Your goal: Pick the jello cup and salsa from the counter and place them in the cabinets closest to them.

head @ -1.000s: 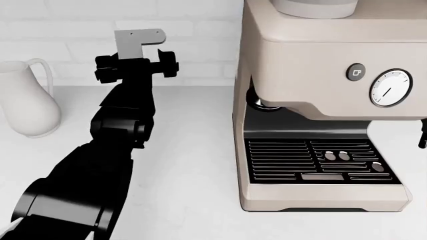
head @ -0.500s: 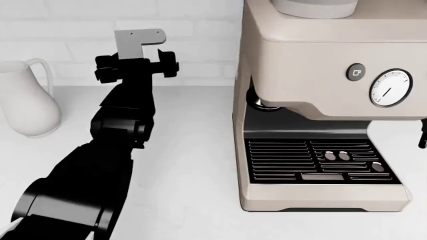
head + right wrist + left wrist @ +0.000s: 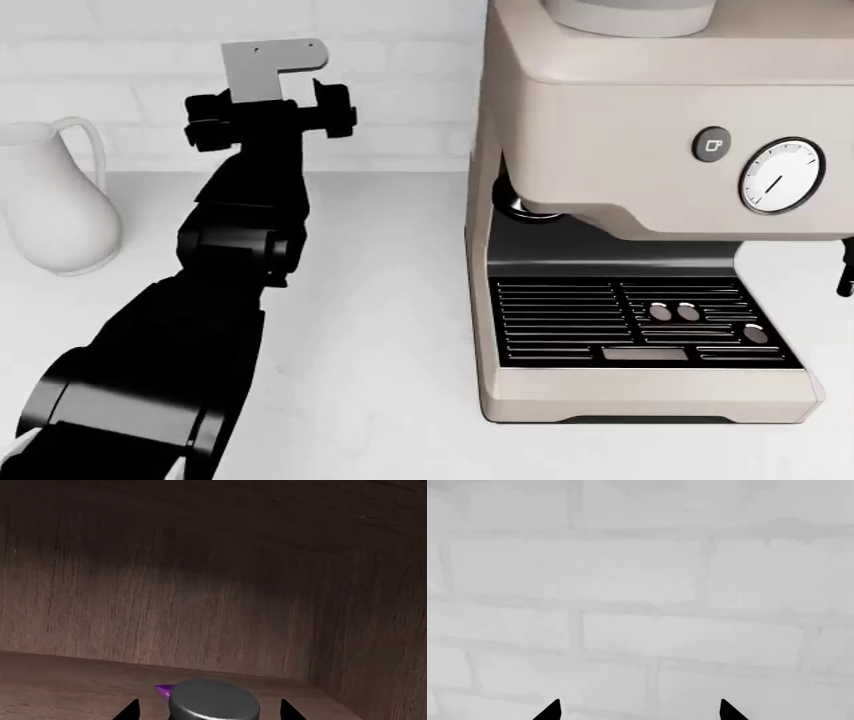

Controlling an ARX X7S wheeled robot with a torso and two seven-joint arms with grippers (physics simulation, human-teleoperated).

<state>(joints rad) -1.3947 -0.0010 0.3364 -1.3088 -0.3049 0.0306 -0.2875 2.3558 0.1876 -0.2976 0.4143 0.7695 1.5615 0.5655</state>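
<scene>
The salsa shows only as its grey metal lid (image 3: 213,704), with a purple sliver beside it. It stands on the wooden floor of a cabinet (image 3: 200,605). My right gripper (image 3: 208,711) is inside the cabinet, fingertips (image 3: 131,711) wide apart either side of the lid with bare wood between. My left gripper (image 3: 639,711) is open and empty, facing the white brick wall. In the head view it (image 3: 271,108) is raised above the white counter (image 3: 374,300). The jello cup is out of view.
A large beige espresso machine (image 3: 641,200) fills the right of the head view. A white jug (image 3: 54,200) stands at the left by the wall. The cabinet's back and side walls close in around my right gripper.
My left arm has risen a little in front of the wall. Nothing else has moved.
</scene>
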